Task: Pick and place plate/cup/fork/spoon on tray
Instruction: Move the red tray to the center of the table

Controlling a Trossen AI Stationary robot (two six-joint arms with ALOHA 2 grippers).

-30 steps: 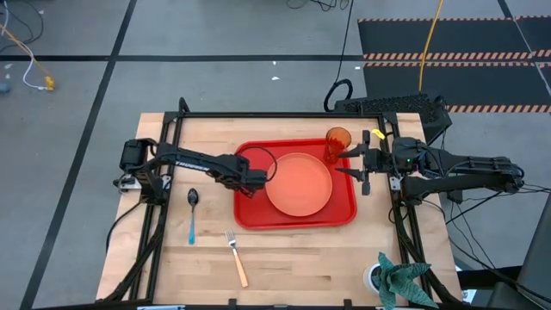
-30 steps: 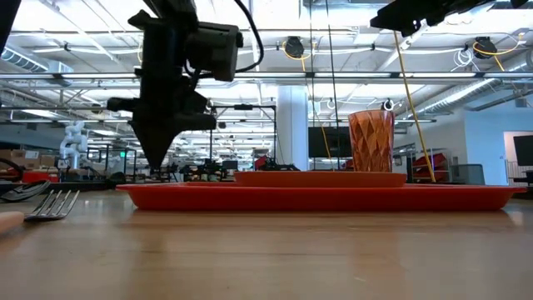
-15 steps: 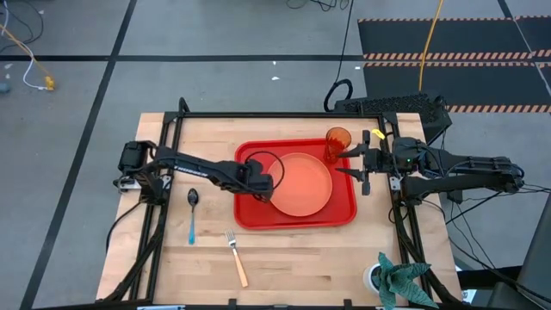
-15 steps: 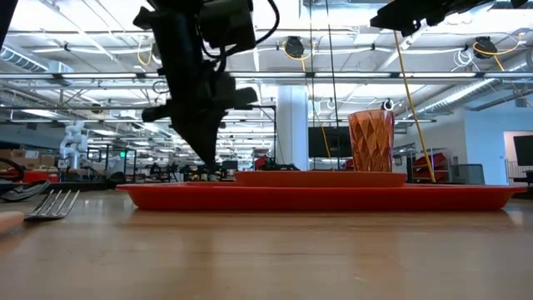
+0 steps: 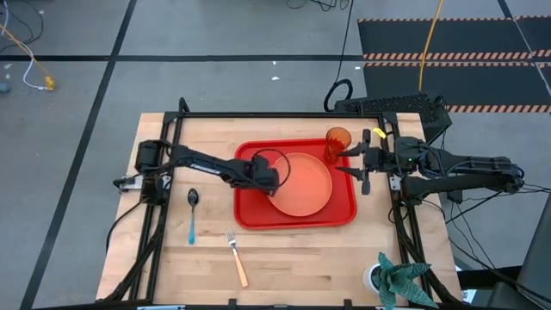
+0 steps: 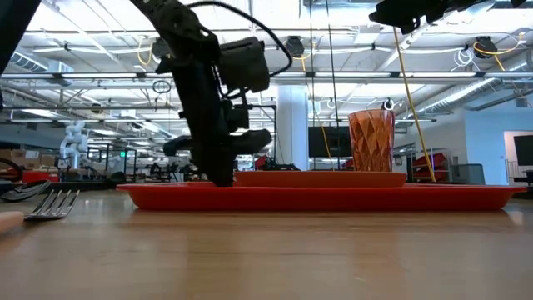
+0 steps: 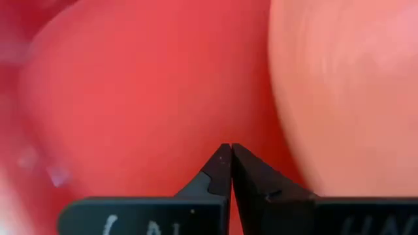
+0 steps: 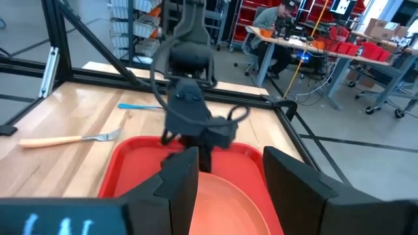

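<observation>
Left gripper (image 7: 225, 151), jaws closed and empty, sits low over the tray (image 5: 250, 211) beside the plate (image 5: 301, 183), frame centre. Right gripper (image 8: 225, 171), jaws open and empty, hovers right of the cup (image 5: 337, 143).

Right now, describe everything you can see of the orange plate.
The round, flat salmon-orange plastic plate has a low rim and a smooth, bare face. It lies flat inside the large red rectangular plastic tray, filling much of the middle, with nothing on it. The translucent amber tumbler stands just past its far right edge. The left pincer, fingers together, is low over the tray beside the plate's left edge; whether it touches the rim cannot be told.
</observation>
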